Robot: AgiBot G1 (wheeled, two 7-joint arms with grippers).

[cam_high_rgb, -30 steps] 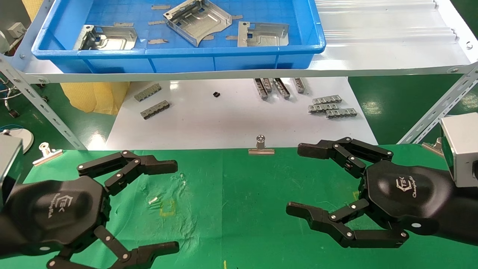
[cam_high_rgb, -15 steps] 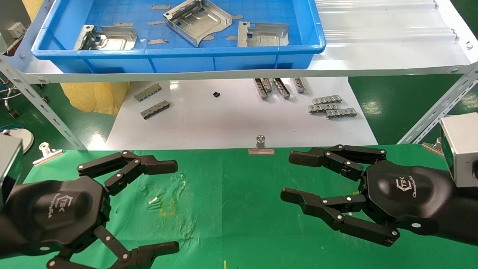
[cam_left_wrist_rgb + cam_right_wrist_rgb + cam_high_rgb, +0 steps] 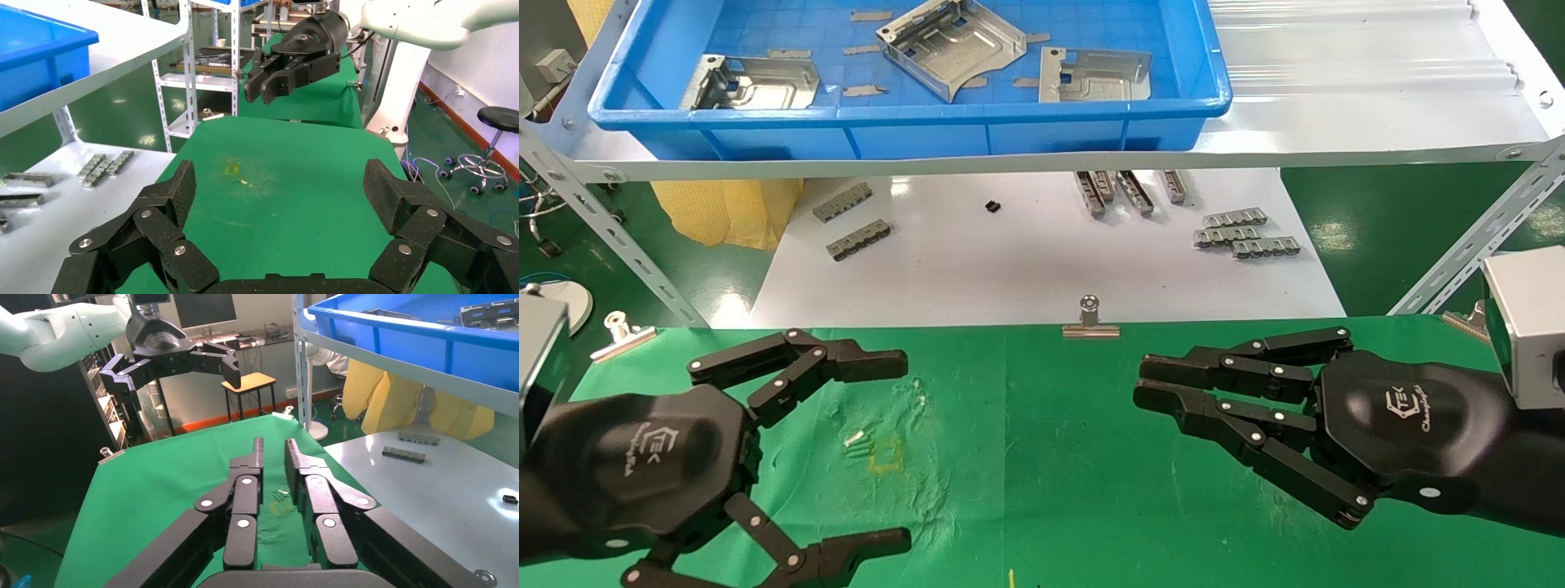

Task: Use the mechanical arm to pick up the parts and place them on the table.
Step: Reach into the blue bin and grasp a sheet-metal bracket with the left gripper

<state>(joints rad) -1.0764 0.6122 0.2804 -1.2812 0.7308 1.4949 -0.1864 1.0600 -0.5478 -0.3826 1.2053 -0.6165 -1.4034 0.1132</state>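
Parts (image 3: 944,45) ahead in the bin may be missed: right tool (image 3: 1144,382) is nearly shut, empty; left tool (image 3: 903,449) spread.

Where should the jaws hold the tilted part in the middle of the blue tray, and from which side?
Probably the raised folded edge of the middle part, taken from above. The part lies tilted in the blue tray, so that wall stands off the floor, and the tray's rim blocks a sideways approach.
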